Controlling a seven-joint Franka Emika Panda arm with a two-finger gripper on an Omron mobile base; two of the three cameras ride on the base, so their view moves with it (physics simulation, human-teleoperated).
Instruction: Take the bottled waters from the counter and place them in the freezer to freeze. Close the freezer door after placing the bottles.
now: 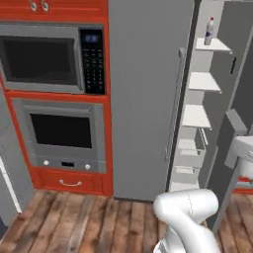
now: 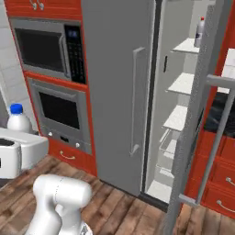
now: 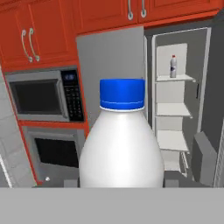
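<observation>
Room: Simulated kitchen with red cabinets, a wood floor (image 1: pixel 74 217), a microwave (image 1: pixel 49 57) above a built-in oven (image 1: pixel 59 133), and a tall grey freezer (image 1: pixel 143 99) whose compartment stands open.
Surface: A strip of black counter (image 2: pixel 220 114) shows past the freezer door (image 2: pixel 202 114), beyond and to the right of the gripper.
Gripper: Its tips are hidden behind the bottle in the hand view, so the jaw opening cannot be read directly. The blue-capped bottle (image 3: pixel 121 140) sits upright and centred directly in front of the camera, and rides above the white hand in the right base view; judged to be carried in the grasp.
Second bottle: The red-capped bottle (image 3: pixel 173 66) already stands upright on the top freezer shelf (image 3: pixel 175 78), ahead of the gripper, up and to the right.
Free shelves: Two bare white shelves (image 3: pixel 173 110) lie directly below that one, ahead and right of the gripper.
Step in hand: Carrying the blue-capped bottle to the open compartment.
Technique: Keep the bottle vertical. Steer right to line up with the opening before advancing. Choose a bare shelf to avoid knocking the standing bottle.
Hazard: The open door lies close on the gripper's right; keep the hand and elbow clear of its edge on entry.
Remaining: Release the bottle, withdraw, then shut the door.
</observation>
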